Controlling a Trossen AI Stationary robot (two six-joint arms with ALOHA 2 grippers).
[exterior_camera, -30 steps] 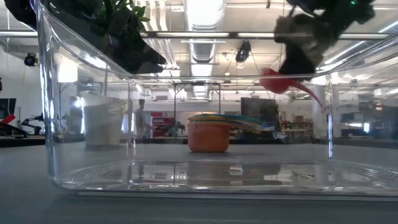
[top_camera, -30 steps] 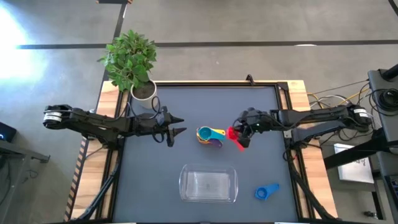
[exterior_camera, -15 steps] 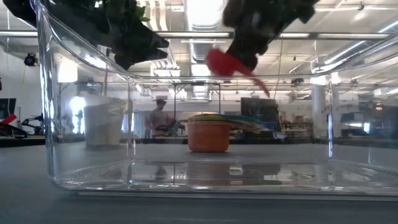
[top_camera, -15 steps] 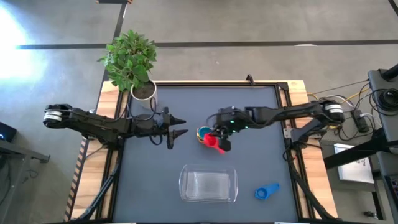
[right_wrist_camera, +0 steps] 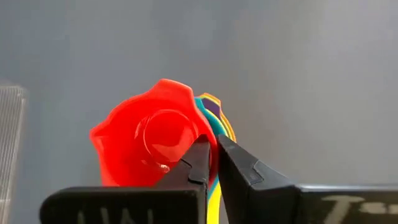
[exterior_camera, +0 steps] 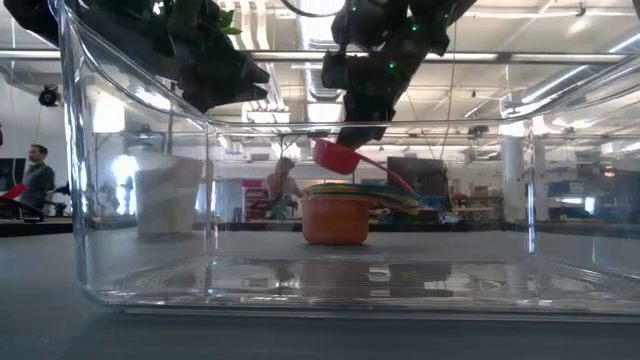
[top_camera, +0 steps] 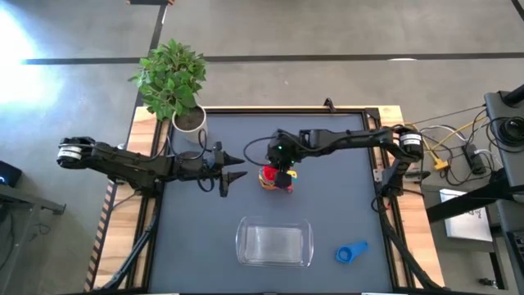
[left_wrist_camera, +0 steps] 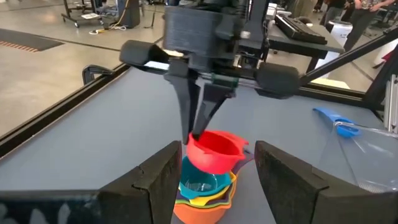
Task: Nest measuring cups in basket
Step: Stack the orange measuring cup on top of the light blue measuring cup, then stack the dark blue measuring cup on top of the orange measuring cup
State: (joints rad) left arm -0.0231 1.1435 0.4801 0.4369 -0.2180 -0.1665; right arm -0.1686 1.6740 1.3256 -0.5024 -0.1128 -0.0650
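My right gripper (top_camera: 277,170) is shut on the red measuring cup (top_camera: 269,175) and hangs over the nested stack of cups (left_wrist_camera: 200,198): an orange outer cup with yellow, purple and teal ones inside. The stack stands on its base at mid-table. The blue cup (top_camera: 350,252) lies alone near the table's near right corner. The clear basket (top_camera: 274,242) sits at the near edge. My left gripper (top_camera: 237,166) waits open, left of the stack. My right gripper pinches the red cup's rim (right_wrist_camera: 210,138) on one side of the bowl, one finger (right_wrist_camera: 199,160) over the inside and the other outside. The fingers come from above, pointing down (left_wrist_camera: 194,124). The cup is tilted, just over the stack; whether they touch I cannot tell.
A white pot with a green plant (top_camera: 187,120) stands at the far left corner. The basket wall (exterior_camera: 140,200) fills the low view. People show in the room beyond the table. Bare dark mat lies between stack and basket.
My right gripper has carried the red cup from right of the stack toward the table's left, until it is over the stack, and has come down close to it. It has stayed shut on the cup. The stack has kept still.
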